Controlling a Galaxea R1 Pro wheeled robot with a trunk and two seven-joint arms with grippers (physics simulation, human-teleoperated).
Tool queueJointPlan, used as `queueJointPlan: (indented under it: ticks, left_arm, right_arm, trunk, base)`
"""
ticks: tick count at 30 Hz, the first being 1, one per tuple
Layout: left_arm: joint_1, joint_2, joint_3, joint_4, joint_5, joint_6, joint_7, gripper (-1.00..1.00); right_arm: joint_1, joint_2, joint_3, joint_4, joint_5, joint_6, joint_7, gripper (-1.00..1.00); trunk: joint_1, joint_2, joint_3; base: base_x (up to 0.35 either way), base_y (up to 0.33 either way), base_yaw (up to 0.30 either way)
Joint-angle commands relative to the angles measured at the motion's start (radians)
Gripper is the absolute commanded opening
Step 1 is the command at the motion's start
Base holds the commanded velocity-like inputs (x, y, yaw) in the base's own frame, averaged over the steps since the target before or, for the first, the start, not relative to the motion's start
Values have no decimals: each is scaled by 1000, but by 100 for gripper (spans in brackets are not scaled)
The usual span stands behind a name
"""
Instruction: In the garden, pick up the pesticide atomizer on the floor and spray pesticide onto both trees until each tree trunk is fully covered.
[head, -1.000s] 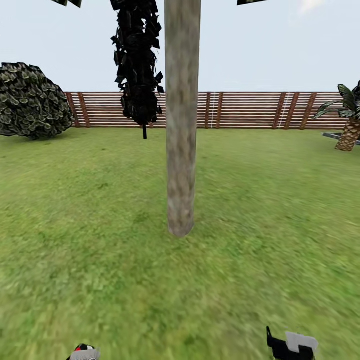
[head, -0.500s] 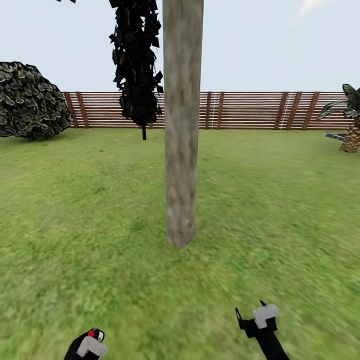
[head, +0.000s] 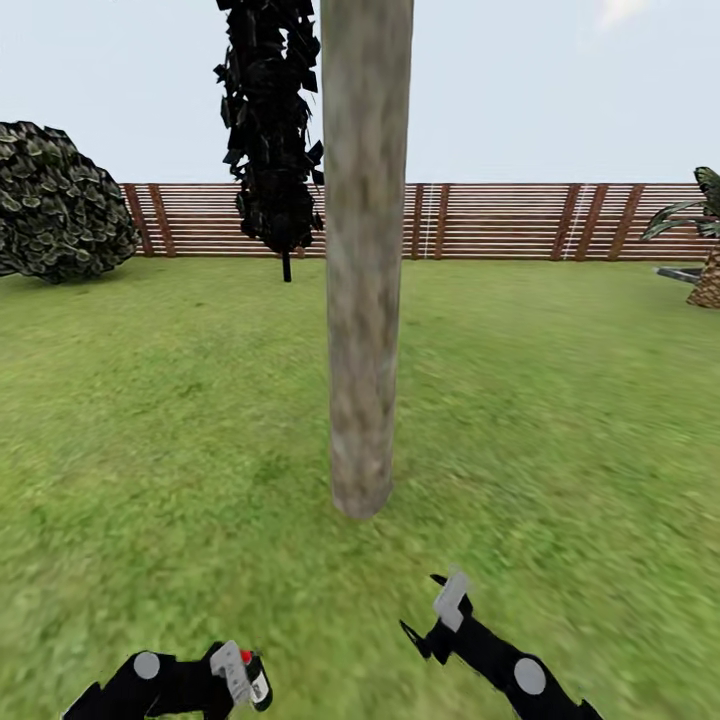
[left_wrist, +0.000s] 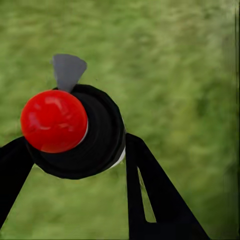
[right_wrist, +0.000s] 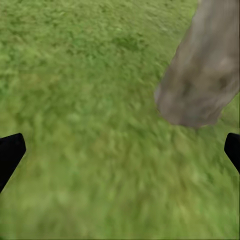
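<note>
Black left fingers (head: 235, 680) clamp the pesticide atomizer (head: 252, 676) low; right fingers (head: 440, 610) spread, raised toward the trunk (head: 365, 300).

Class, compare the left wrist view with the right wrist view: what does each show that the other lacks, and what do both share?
Left wrist view alone: the pesticide atomizer with its round red cap, held between the left gripper's black fingers. Right wrist view alone: the base of the mottled grey-tan tree trunk, with the right gripper's fingertips spread wide, holding nothing. Both: blotchy green grass floor.

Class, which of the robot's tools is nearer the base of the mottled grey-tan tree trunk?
Right. The right tool sits just before the trunk's base, slightly right; the left tool is lower left, farther off.
</note>
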Motion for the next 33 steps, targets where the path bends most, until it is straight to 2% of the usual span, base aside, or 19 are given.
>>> queueJointPlan:
  ticks: [1, 4, 7, 10, 13, 18, 22, 25, 28, 33]
  left_arm:
    - [-16, -1, 2, -1, -17, -9, -40, -100]
    - [-56, 0, 0, -2, -27, -9, -170, -100]
    - [-80, 1, -1, -3, -55, -9, -252, -100]
    - [-97, 2, -2, -4, -97, -8, -292, -100]
    - [-104, 1, -2, -4, -131, -5, -307, -100]
    - [-109, -1, -1, -5, -142, 0, -311, -100]
    - [-126, -5, -1, -5, -143, 53, -313, -100]
    - [-137, -19, -3, -5, -144, 87, -314, -100]
    - [-143, -48, -11, -7, -146, 102, -315, -100]
    - [-154, -80, -52, -33, -147, 111, -315, -100]
  right_arm:
    - [-16, -1, 2, -1, 9, 14, 47, 100]
    - [-55, 0, 2, -3, 8, 84, 206, 100]
    - [-81, 0, 3, -4, 8, 114, 295, 100]
    - [-93, -1, 3, -6, 7, 125, 330, 100]
    - [-105, -1, 3, -15, 7, 129, 349, 100]
    - [-110, -2, 3, -36, 6, 131, 371, 100]
    - [-111, -2, 3, -47, 6, 132, 377, 100]
    - [-111, -2, 4, -52, 6, 133, 379, 100]
    - [-111, -1, 6, -53, 6, 133, 392, 100]
    - [-111, 21, 7, -60, 9, 133, 462, 100]
  trunk:
    - [0, 0, -1]
    - [0, 0, -1]
    - [0, 0, -1]
    - [0, 0, -1]
    - [0, 0, -1]
    - [0, 0, -1]
    - [0, 0, -1]
    - [0, 0, -1]
    - [0, 0, -1]
    - [0, 0, -1]
  base:
    - [336, 0, 0]
    - [301, 0, 0]
    - [152, 0, 0]
    - [50, 0, 0]
    - [15, 0, 0]
    - [3, 0, 0]
    - [0, 0, 0]
    - [0, 0, 0]
    - [0, 0, 0]
    - [0, 0, 0]
